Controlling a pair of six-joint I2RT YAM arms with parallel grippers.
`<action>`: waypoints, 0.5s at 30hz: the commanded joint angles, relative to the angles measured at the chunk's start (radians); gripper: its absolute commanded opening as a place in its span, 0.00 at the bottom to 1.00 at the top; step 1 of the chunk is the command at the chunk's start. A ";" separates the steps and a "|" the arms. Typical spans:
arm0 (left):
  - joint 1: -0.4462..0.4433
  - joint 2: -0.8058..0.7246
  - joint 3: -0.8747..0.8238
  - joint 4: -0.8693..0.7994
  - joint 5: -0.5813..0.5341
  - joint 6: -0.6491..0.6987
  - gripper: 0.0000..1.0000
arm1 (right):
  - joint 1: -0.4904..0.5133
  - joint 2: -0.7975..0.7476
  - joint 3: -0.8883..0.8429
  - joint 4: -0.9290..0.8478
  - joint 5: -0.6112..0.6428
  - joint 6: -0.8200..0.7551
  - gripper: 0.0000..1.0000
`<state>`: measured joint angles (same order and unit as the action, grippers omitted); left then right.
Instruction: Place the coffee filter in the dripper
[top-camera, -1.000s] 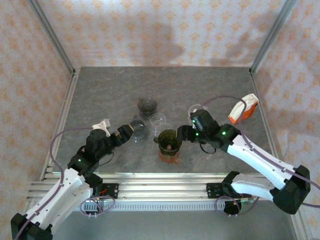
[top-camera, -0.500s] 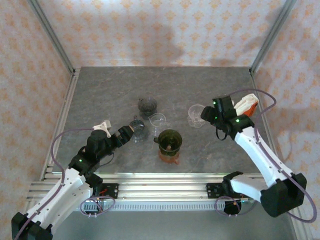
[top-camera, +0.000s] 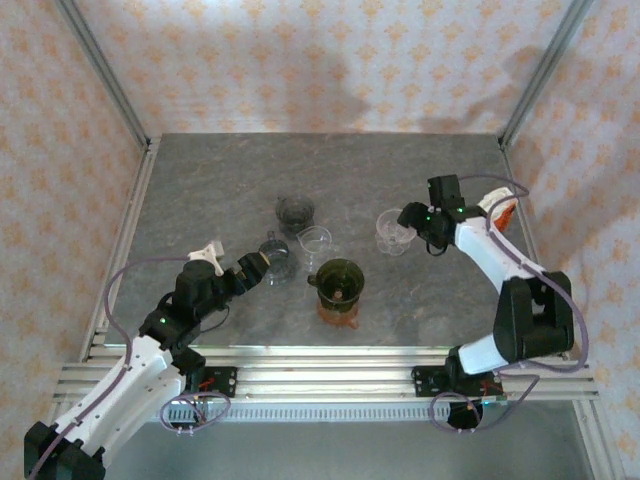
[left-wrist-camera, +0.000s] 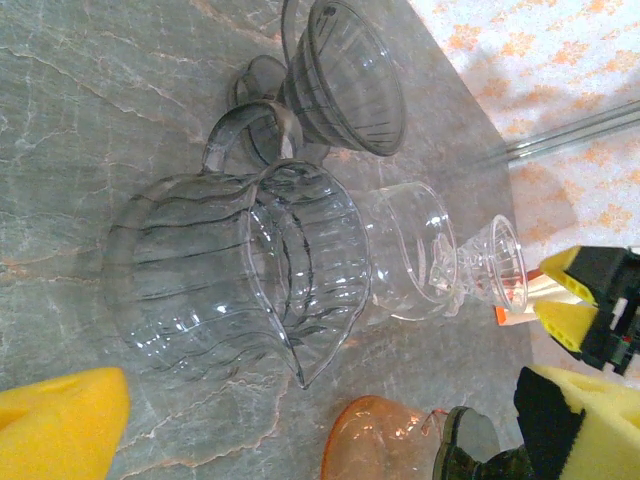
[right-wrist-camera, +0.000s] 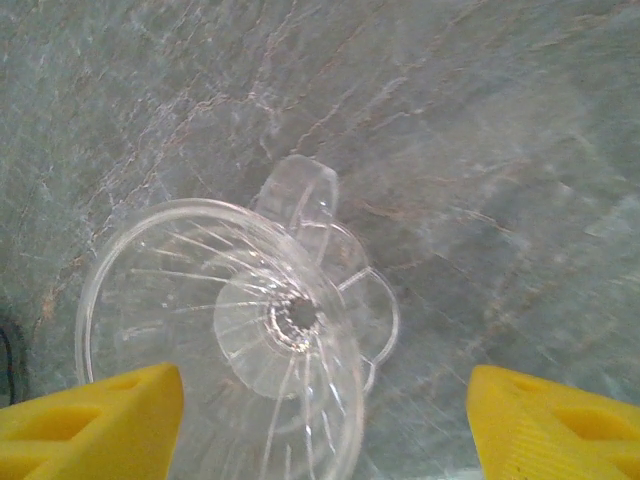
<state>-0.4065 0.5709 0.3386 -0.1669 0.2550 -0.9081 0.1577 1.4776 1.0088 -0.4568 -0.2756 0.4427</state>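
Right wrist view: the right gripper is seen wide open and empty above the clear dripper. The coffee filter is possibly inside the orange pack. The dripper could be toppled if its rim is clipped.

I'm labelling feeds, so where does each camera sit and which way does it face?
Top: above and behind the bases, looking down at the table; left arm and right arm show.
Left wrist: low, facing across a ribbed vessel; left pads show.
Right wrist: looking down into a clear dripper; right pads show.
Shared: top and right wrist both show that dripper.
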 joint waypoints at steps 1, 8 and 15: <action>-0.009 0.006 -0.007 0.029 0.014 0.015 1.00 | -0.004 0.062 0.066 0.052 -0.053 -0.045 0.75; -0.009 0.015 -0.013 0.040 0.010 0.012 1.00 | 0.034 0.171 0.129 0.048 -0.065 -0.082 0.72; -0.009 0.023 -0.014 0.045 0.015 0.006 1.00 | 0.127 0.245 0.190 0.091 -0.061 -0.043 0.70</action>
<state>-0.4065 0.5961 0.3325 -0.1471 0.2554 -0.9081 0.2581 1.7042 1.1606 -0.4046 -0.3344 0.3889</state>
